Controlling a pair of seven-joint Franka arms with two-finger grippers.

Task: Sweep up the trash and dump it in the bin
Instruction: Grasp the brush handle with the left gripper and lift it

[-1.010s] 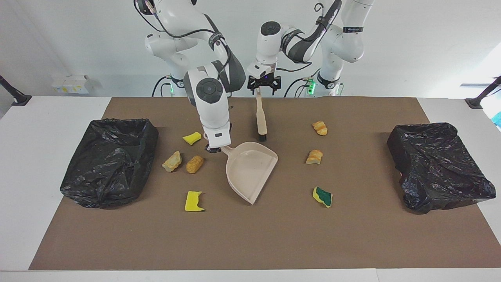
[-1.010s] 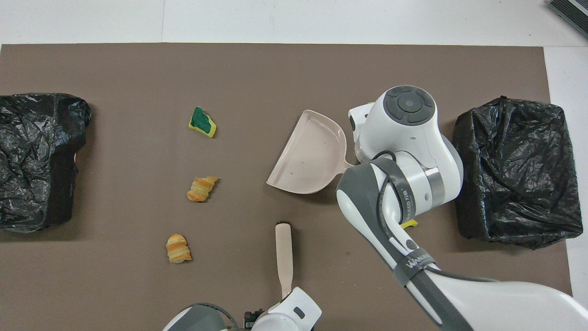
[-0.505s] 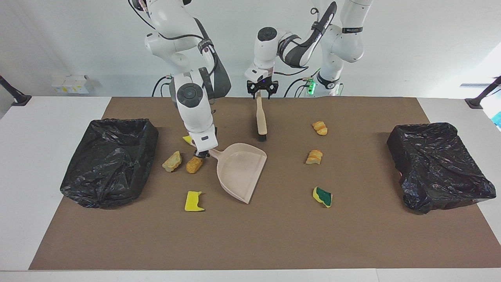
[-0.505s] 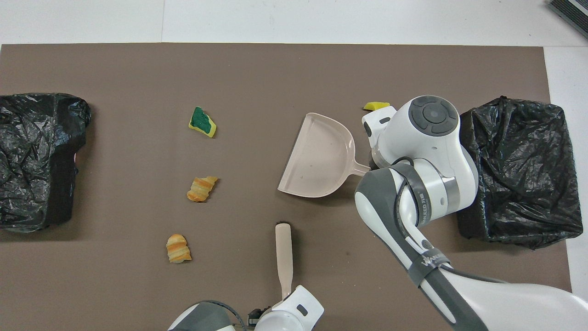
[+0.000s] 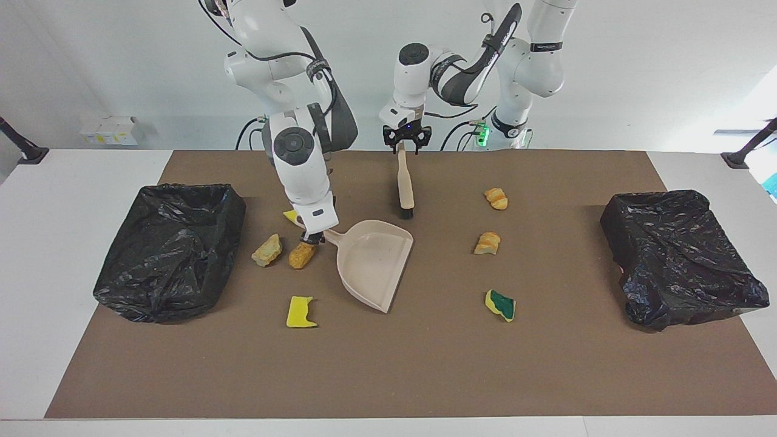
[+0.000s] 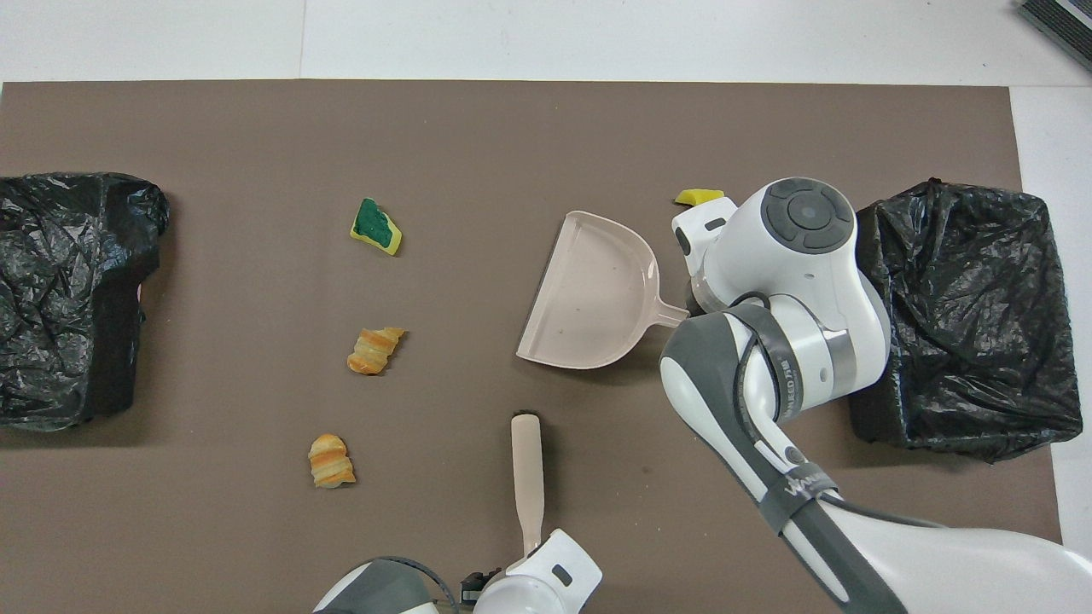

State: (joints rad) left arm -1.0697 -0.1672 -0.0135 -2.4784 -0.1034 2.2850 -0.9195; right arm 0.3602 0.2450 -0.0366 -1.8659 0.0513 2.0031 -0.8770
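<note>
My right gripper (image 5: pixel 314 237) is shut on the handle of the beige dustpan (image 5: pixel 371 264), whose open mouth faces the left arm's end of the table. Trash lies on the brown mat. Beside the right gripper are an orange lump (image 5: pixel 301 255), a tan lump (image 5: pixel 267 250) and a partly hidden yellow sponge (image 5: pixel 291 216). Another yellow sponge (image 5: pixel 300 312) lies farther from the robots. Toward the left arm's end lie two bread lumps (image 5: pixel 496 198) (image 5: pixel 487 243) and a yellow-and-green sponge (image 5: pixel 501 304). My left gripper (image 5: pixel 405 142) is closing on the handle of the beige brush (image 5: pixel 405 188).
A black-bagged bin (image 5: pixel 170 249) stands at the right arm's end of the mat, and a second one (image 5: pixel 680 255) at the left arm's end. White table borders the mat (image 5: pixel 425 364) on all sides but the robots' side.
The right gripper has dragged the dustpan toward the right arm's end, up to the orange lump. The left gripper's fingers have begun to close on the brush handle.
</note>
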